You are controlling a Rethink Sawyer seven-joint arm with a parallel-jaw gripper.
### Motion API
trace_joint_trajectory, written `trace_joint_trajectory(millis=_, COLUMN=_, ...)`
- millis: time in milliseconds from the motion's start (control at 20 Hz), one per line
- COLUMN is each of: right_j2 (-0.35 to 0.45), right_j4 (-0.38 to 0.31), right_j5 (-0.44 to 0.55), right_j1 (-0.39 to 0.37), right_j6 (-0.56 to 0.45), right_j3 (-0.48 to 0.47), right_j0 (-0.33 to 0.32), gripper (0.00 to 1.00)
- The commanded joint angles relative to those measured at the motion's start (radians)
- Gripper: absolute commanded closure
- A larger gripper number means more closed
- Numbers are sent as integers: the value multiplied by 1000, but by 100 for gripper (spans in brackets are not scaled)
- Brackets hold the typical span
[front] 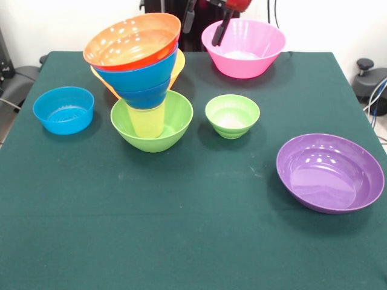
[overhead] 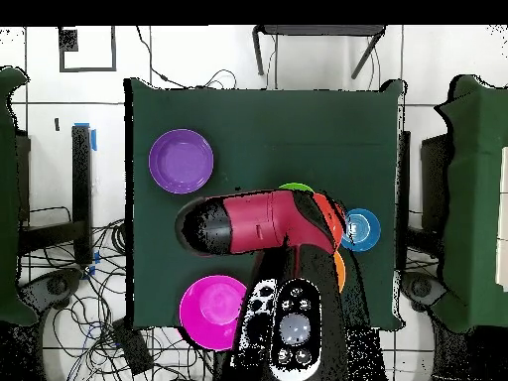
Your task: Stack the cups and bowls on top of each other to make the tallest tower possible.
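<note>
The tower stands left of centre in the front view: a large lime-green bowl [front: 172,124] holds the pale yellow tumbler [front: 147,122], with two blue bowls [front: 145,81] nested on it and an orange bowl [front: 130,39] on top. The column leans left. A yellow-orange bowl [front: 179,65] shows behind it. A small lime-green bowl [front: 232,115], a pink bowl [front: 243,48] and a purple bowl [front: 329,172] stand apart. My gripper [front: 219,30] hangs at the top edge over the pink bowl's near-left rim, touching nothing I can see.
A small low light-blue bowl [front: 63,110] sits left of the tower, but right of it in the overhead view [overhead: 359,229]. There my red arm [overhead: 258,223] covers the tower; only green [overhead: 296,187] and orange [overhead: 339,270] slivers show. The purple bowl [overhead: 181,161] and pink bowl [overhead: 211,311] lie beside it.
</note>
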Motion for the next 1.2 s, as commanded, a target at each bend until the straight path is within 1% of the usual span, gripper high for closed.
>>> trace_joint_trajectory(millis=50, right_j2=30, right_j4=-3, right_j5=-133, right_j1=87, right_j6=128, right_j3=91, right_j0=27, gripper=0)
trace_joint_trajectory(millis=150, right_j2=29, right_j4=17, right_j5=-153, right_j1=96, right_j6=147, right_j3=106, right_j0=32, gripper=0)
trace_joint_trajectory(millis=350, right_j2=5, right_j4=47, right_j5=-210, right_j1=119, right_j6=203, right_j3=132, right_j0=62, gripper=0)
trace_joint_trajectory(millis=550, right_j2=-16, right_j4=88, right_j5=-262, right_j1=144, right_j6=236, right_j3=158, right_j0=88, gripper=0)
trace_joint_trajectory(millis=650, right_j2=-14, right_j4=122, right_j5=-278, right_j1=151, right_j6=234, right_j3=180, right_j0=90, gripper=0)
trace_joint_trajectory(millis=900, right_j2=-50, right_j4=172, right_j5=-296, right_j1=142, right_j6=240, right_j3=224, right_j0=130, gripper=0)
trace_joint_trajectory(millis=1000, right_j2=-54, right_j4=196, right_j5=-304, right_j1=143, right_j6=236, right_j3=242, right_j0=135, gripper=0)
trace_joint_trajectory(millis=1200, right_j2=-76, right_j4=239, right_j5=-352, right_j1=162, right_j6=255, right_j3=278, right_j0=157, gripper=0)
